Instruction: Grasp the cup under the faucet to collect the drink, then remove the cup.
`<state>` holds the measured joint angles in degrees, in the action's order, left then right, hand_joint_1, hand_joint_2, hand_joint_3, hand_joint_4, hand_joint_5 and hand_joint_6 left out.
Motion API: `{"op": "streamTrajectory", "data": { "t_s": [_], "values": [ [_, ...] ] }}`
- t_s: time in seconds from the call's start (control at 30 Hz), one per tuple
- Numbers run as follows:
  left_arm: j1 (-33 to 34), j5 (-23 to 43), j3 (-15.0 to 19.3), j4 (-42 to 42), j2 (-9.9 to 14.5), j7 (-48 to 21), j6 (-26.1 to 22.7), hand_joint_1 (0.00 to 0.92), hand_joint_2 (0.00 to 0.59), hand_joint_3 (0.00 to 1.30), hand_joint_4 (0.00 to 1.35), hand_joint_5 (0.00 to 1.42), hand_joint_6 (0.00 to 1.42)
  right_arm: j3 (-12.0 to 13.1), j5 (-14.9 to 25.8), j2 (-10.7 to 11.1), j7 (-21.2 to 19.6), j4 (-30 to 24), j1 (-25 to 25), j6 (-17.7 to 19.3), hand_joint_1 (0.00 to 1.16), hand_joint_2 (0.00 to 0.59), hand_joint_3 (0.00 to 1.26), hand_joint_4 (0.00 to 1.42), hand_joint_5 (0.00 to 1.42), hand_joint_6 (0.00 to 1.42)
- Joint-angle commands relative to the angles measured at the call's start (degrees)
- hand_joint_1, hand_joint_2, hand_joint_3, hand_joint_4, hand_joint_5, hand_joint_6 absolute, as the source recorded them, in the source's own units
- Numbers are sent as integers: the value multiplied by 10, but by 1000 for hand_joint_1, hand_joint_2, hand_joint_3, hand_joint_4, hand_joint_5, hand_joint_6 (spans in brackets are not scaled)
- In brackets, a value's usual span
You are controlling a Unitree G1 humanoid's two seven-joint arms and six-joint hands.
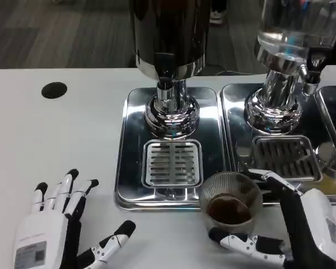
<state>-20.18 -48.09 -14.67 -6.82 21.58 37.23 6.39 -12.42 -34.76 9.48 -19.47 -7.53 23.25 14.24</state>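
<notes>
At the near edge of the surface (56,145), the right hand (291,224) grasps the cup (231,203), fingers wrapped around it; the left hand (56,230) lies released, fingers spread. The cup holds dark drink and sits off the drip tray (171,162), clear of the faucet (165,89), so collection looks done and removal nearly complete.

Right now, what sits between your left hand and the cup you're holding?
Bare white table. In the head view nothing lies between the open left hand and the cup, which the right hand grips.
</notes>
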Motion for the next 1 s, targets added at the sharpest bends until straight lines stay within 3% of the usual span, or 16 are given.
{"op": "streamTrajectory", "data": {
  "t_s": [0.03,0.47,0.7,1.0],
  "values": [
    [-6,-12,-4,6,4,-4,-7,0,147,239,0,114,0,6,-1,5,-32,9,-8,47,836,191,683,734,618,335],
    [-17,-14,-2,23,9,-7,-16,0,147,239,0,114,0,13,9,10,-52,90,-27,91,826,192,656,701,587,302],
    [-21,-13,0,30,11,-8,-19,0,147,239,0,114,0,12,12,17,-45,111,-36,102,783,182,411,498,462,239],
    [-18,-18,-4,29,10,-9,-25,0,147,239,0,114,0,9,32,32,-24,142,-45,119,764,171,257,316,324,191]
  ]
}}
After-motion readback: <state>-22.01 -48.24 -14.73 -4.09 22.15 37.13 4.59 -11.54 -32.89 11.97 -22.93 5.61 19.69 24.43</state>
